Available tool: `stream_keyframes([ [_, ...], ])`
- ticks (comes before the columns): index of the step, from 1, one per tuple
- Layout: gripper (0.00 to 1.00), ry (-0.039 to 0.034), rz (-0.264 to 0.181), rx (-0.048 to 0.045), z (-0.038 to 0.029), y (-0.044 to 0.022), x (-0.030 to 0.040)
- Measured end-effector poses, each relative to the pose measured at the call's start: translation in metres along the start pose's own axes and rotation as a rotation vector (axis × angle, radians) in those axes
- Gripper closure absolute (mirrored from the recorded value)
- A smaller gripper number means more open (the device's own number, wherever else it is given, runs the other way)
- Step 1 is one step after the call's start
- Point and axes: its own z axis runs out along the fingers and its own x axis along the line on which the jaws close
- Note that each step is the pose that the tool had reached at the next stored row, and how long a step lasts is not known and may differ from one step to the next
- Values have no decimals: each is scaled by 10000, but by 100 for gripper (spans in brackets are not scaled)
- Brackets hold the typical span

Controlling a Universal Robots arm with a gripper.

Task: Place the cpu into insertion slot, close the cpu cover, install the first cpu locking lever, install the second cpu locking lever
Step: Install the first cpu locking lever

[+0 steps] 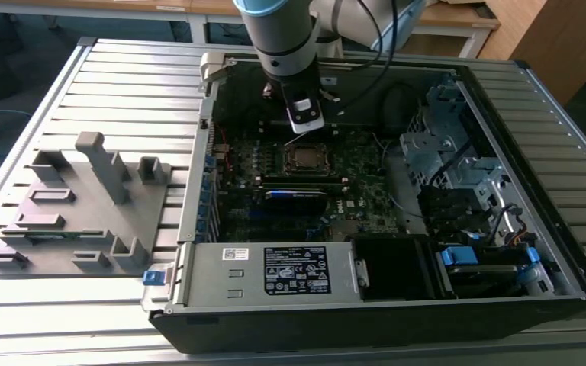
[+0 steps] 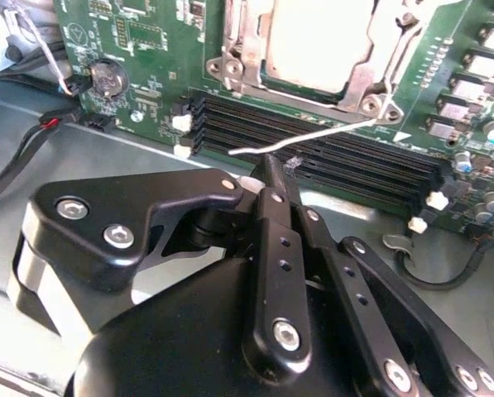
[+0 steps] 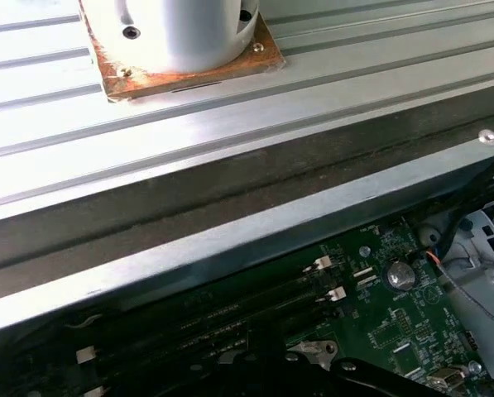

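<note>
The cpu (image 2: 317, 41), with its pale silvery top, lies in the insertion slot (image 1: 307, 158) on the green board. The cpu cover (image 2: 358, 78) lies down flat around it as a metal frame. A thin silvery locking lever (image 2: 329, 132) is hinged at the cover's corner and sticks out over the black memory slots (image 2: 346, 161). My gripper (image 2: 271, 169) has its black fingers together, and their tip touches the lever near its free end. In the exterior view the gripper (image 1: 305, 126) hangs just behind the slot inside the open computer case (image 1: 375, 305).
A coin battery (image 2: 106, 78) and red-black wires (image 2: 56, 120) sit beside the memory slots. The case holds a power supply (image 1: 272, 271) at the front and drive cages (image 1: 456, 160) on the exterior view's right. A grey fixture (image 1: 79, 206) stands on the slatted table (image 1: 120, 84).
</note>
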Motion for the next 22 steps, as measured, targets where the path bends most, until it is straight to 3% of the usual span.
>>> stream_keyframes([
  [6, 90, -37, -12, -17, -12, -21, 23],
  [10, 90, -36, -8, -31, -30, -80, -2],
  [16, 90, 92, 105, -413, -35, -155, -29],
  [22, 90, 130, 143, -534, 6, -184, -26],
])
